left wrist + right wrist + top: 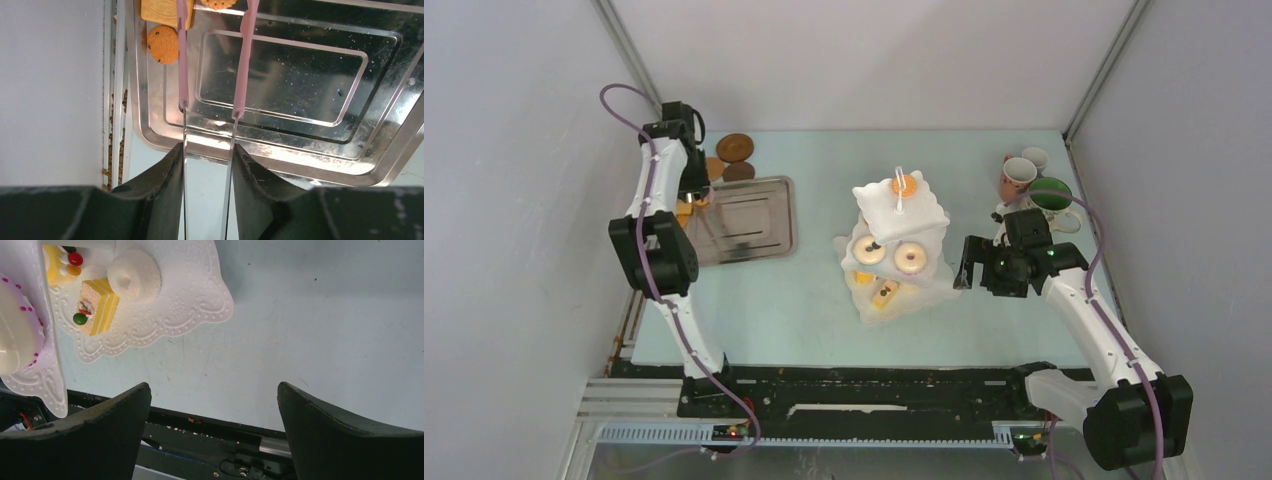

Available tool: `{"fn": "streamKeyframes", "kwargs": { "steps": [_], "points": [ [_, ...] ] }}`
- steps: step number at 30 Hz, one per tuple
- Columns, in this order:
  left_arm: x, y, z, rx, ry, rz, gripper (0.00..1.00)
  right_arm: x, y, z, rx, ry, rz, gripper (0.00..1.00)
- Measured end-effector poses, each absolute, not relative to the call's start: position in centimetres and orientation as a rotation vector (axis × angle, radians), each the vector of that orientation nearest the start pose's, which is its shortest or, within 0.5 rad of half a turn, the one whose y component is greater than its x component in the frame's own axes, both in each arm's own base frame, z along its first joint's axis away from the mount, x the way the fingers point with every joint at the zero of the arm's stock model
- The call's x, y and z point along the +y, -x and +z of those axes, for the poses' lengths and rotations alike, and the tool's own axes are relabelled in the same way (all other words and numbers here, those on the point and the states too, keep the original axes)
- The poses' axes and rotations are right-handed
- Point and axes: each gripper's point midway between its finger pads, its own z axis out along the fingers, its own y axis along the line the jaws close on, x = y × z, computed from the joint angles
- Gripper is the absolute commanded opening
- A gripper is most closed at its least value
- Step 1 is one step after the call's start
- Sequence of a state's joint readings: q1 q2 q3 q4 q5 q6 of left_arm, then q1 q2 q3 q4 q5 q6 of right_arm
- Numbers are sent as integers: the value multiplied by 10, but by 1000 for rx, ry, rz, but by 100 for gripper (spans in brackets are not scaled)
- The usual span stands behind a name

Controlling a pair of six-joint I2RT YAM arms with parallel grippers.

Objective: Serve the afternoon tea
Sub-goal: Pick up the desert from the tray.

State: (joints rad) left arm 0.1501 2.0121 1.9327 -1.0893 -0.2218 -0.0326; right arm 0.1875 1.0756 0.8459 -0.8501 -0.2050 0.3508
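2 arms bent: L pincer grips tongs, R pincer agape.

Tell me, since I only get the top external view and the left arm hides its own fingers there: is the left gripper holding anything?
Observer: Yes. The left gripper is shut on the pink tongs, whose arms reach out over the grey metal tray.
Operator: Any food near the tongs?
Observer: A round orange biscuit lies in the tray's corner, just beside one tong arm, not between the two.
Operator: And the right gripper?
Observer: The right gripper is open and empty above the table, beside the bottom tier of the white stand, where a yellow cake sits.
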Motion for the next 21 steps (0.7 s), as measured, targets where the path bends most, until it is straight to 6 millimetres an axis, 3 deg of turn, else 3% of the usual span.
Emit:
{"fn": "streamKeyframes", "kwargs": {
  "steps": [9,21],
  "points": [
    [107,-432,145,2730,321,300,40,91,-213,116,2685,-150,445,100],
    [102,-433,114,2809,320,241,38,91,-214,115,2687,-151,445,100]
  ]
}}
